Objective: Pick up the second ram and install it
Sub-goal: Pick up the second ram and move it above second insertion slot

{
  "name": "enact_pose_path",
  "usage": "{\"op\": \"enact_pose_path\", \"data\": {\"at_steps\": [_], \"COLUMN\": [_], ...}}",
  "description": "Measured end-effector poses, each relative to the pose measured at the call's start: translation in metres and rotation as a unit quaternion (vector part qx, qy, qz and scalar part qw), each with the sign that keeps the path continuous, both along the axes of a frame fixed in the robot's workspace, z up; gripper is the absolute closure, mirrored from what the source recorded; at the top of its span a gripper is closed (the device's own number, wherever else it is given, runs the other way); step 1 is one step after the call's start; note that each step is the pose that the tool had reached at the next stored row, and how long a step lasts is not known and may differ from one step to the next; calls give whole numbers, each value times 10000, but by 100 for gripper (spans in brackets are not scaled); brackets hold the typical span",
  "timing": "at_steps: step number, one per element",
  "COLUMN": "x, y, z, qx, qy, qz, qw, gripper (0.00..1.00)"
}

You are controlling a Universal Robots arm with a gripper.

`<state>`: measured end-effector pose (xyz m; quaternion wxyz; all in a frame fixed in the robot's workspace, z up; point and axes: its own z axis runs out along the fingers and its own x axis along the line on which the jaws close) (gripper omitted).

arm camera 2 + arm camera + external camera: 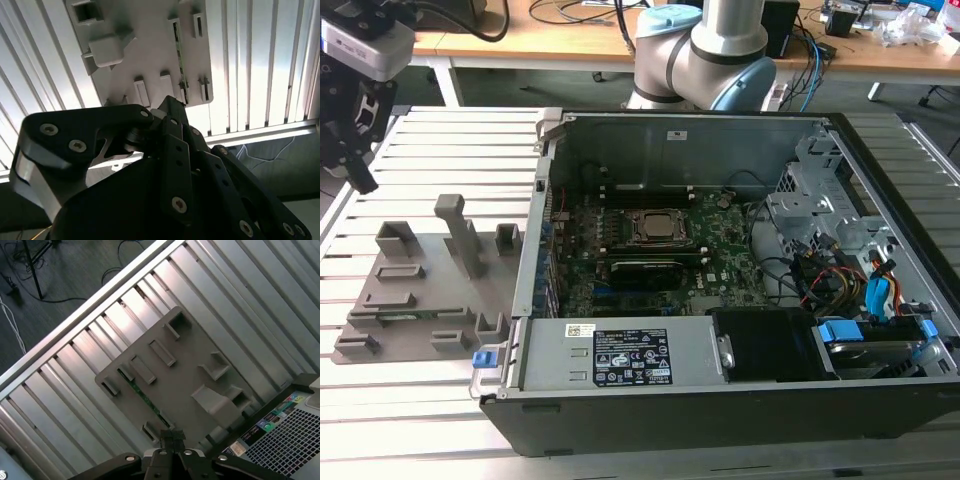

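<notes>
The second ram is a thin green stick standing on edge in a slot of the grey holder plate. In the second wrist view the ram runs along the plate's edge. In the exterior view the ram is a faint green line near the plate's front. My gripper hangs well above the table, beyond the plate's far left corner in the exterior view. Its black fingers meet at their tips in both wrist views, the gripper shut and holding nothing.
An open computer case lies on the slatted metal table, to the exterior view's right of the plate. Its motherboard faces up, with cables and drives at the exterior view's right. The arm's base stands behind the case.
</notes>
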<state>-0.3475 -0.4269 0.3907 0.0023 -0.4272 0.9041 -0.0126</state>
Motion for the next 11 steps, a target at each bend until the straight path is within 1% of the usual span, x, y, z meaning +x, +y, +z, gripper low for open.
{"op": "enact_pose_path", "data": {"at_steps": [1,3,4,6,7,8,10,11], "x": [0,0,0,0,0,0,-1,-1], "y": [0,0,0,0,0,0,0,0], "z": [0,0,1,1,1,0,-1,0], "qx": [-4,-7,-8,-10,-10,-10,-7,-5], "qy": [0,0,1,0,0,0,30,60], "qz": [131,323,381,534,643,698,903,1016], "qw": [9999,9995,9993,9986,9979,9976,9959,9948], "gripper": [89,89,89,89,89,89,89,89]}}
